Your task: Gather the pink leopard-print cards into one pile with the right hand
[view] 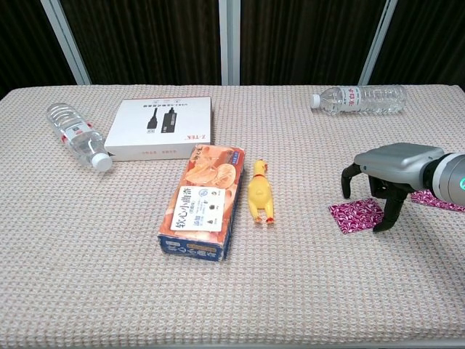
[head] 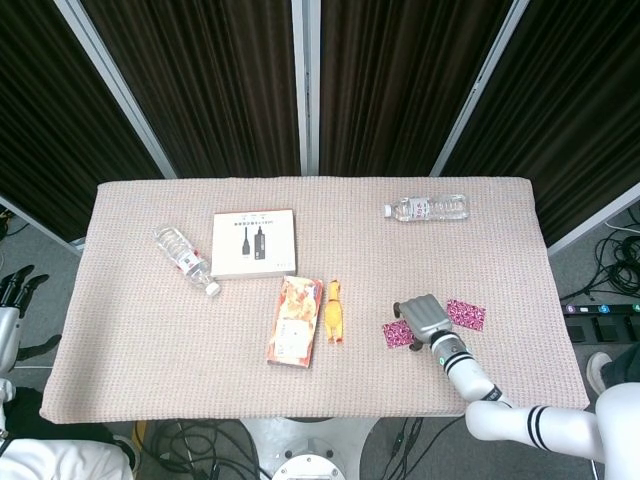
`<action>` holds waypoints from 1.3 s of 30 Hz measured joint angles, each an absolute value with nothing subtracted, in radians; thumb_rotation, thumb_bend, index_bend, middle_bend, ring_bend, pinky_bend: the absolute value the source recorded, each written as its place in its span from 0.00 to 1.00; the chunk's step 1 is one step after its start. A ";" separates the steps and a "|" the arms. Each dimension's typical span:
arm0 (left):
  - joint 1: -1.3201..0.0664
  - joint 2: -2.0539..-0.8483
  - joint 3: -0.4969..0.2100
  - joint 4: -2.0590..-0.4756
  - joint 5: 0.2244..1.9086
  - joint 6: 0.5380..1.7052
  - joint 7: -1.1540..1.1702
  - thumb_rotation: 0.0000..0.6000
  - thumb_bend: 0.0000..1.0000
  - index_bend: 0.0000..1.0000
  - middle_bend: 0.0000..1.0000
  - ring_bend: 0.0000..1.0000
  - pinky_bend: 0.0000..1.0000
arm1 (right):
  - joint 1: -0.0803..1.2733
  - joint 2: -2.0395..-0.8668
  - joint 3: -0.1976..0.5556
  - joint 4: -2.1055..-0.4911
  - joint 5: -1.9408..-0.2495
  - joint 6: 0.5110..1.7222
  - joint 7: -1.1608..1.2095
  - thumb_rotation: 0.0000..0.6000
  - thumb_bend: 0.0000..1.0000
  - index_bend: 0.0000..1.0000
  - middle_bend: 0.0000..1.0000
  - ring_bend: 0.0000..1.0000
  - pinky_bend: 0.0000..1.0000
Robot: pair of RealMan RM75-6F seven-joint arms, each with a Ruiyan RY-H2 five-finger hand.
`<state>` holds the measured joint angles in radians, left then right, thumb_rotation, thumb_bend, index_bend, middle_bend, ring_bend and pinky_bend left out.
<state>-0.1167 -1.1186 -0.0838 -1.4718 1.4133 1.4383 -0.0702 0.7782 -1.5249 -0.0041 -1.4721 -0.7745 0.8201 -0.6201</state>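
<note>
Orange snack box label: "软心小曲奇". Other print illegible.

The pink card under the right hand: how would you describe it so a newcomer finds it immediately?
Start at the yellow rubber chicken near the table's middle and look toward the robot's right. The first flat pink leopard-print card lies there, with the right hand arched over it. Unlike the second pink card, it is nearer the chicken.
</note>
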 measured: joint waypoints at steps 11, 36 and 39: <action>-0.116 -1.121 -0.084 -1.465 1.410 1.434 -0.076 1.00 0.00 0.22 0.19 0.13 0.30 | 0.786 -1.532 -0.014 -1.462 -0.751 0.819 -0.621 1.00 0.00 0.37 1.00 1.00 1.00; -0.113 -1.119 -0.084 -1.452 1.413 1.435 -0.094 1.00 0.00 0.22 0.19 0.13 0.30 | 0.801 -1.545 -0.019 -1.456 -0.724 0.830 -0.620 1.00 0.00 0.44 1.00 1.00 1.00; -0.114 -1.119 -0.085 -1.455 1.412 1.434 -0.092 1.00 0.00 0.22 0.19 0.13 0.30 | 0.801 -1.545 -0.019 -1.459 -0.723 0.831 -0.619 1.00 0.00 0.44 1.00 1.00 1.00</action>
